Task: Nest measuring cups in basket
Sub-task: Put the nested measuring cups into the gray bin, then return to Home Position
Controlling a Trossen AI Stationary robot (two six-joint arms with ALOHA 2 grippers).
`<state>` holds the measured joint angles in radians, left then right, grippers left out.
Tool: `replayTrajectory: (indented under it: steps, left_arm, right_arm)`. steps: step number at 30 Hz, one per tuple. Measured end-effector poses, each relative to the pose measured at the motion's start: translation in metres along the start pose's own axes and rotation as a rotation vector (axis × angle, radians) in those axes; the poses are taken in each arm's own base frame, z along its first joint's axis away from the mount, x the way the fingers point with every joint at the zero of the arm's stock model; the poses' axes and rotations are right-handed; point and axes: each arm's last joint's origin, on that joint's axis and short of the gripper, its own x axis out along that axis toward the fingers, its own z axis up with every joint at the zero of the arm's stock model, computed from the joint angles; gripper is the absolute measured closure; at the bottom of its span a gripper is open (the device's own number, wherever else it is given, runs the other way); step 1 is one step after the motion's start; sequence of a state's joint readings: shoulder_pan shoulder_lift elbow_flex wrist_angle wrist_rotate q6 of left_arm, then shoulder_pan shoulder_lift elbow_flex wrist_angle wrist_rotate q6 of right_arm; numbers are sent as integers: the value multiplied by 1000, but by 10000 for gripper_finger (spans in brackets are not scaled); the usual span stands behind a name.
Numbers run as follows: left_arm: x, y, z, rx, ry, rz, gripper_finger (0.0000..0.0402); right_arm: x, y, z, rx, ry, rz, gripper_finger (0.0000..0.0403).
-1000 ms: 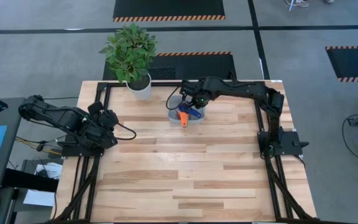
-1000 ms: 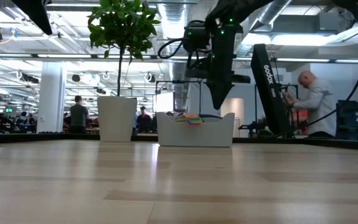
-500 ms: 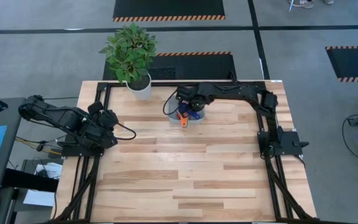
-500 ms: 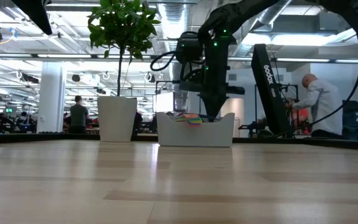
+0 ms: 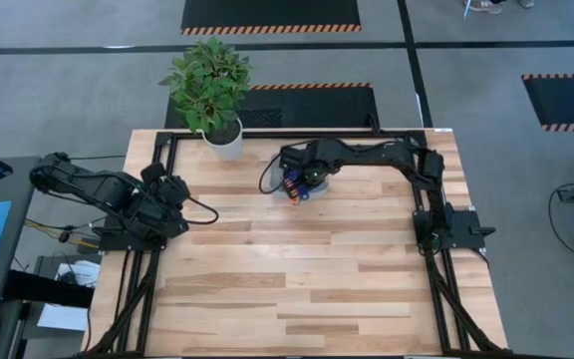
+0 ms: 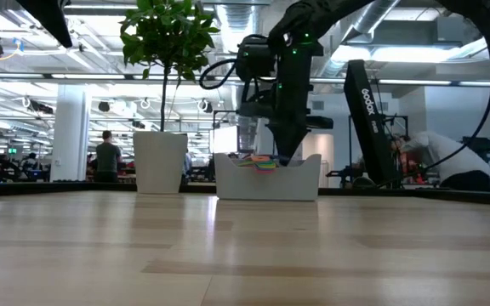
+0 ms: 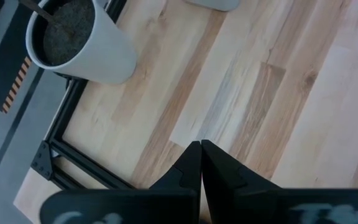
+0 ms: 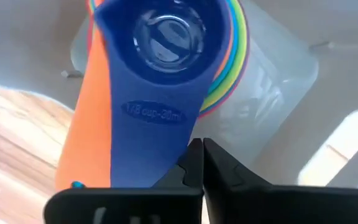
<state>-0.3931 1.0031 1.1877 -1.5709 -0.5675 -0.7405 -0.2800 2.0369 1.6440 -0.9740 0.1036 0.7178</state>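
Nested plastic measuring cups [image 8: 166, 68], small dark blue one uppermost over orange, yellow, green and red rims, sit inside the translucent pale grey-blue rectangular basket [image 6: 268, 181]; right claw [image 8: 196, 163] hangs just above the dark blue handle, fingers pressed narrow, holding nothing; basket stands beside the white plant pot [image 5: 224, 142]; left claw [image 7: 200, 163], pinched together, waits well apart from the basket over the pale wooden surface [image 5: 307, 279].

Bright, even overhead light fills every view; the bench [image 5: 297, 269] shows only soft, faint shadows. Ceiling strip lights glare at the top of the low view. The right wrist view's close dark blue cup [image 8: 160, 74] looks slightly soft.
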Motion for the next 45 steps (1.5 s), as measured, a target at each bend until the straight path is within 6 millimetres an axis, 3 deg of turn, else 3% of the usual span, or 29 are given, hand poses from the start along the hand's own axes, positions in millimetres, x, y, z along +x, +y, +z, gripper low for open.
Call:
replayTrajectory:
  steps: [5, 12, 15, 20, 24, 29, 35, 41, 45]
  left_arm:
    - [0, 0, 0, 3, -8, 9, 401]
    - [0, 0, 0, 3, -8, 9, 401]
    - [0, 0, 0, 3, -8, 9, 401]
    - [0, 0, 0, 22, -6, 7, 401]
    - [0, 0, -1, 76, 14, -19, 401]
    - [-1, -2, -3, 87, 85, -105, 401]
    - [2, -7, -1, 92, 119, -121, 401]
    - [2, -8, 0, 84, 111, -127, 401]
    - [2, -8, 0, 82, 109, -129, 401]
  right_arm:
    - [-1, 10, -4, -9, -20, 41, 398]
    - [-3, 16, -10, 22, -1, 56, 378]
    - [-15, 16, -13, 41, 21, 94, 383]
    - [-71, 28, -30, -4, 39, 237, 395]
    - [-128, 31, -61, -266, -40, 311, 381]
    - [-182, 20, -112, -453, -211, 193, 352]
    - [-222, 17, -167, -523, -500, 52, 348]
    - [-230, 22, -195, -666, -587, 16, 347]
    - [-206, 24, -204, -686, -630, 31, 347]
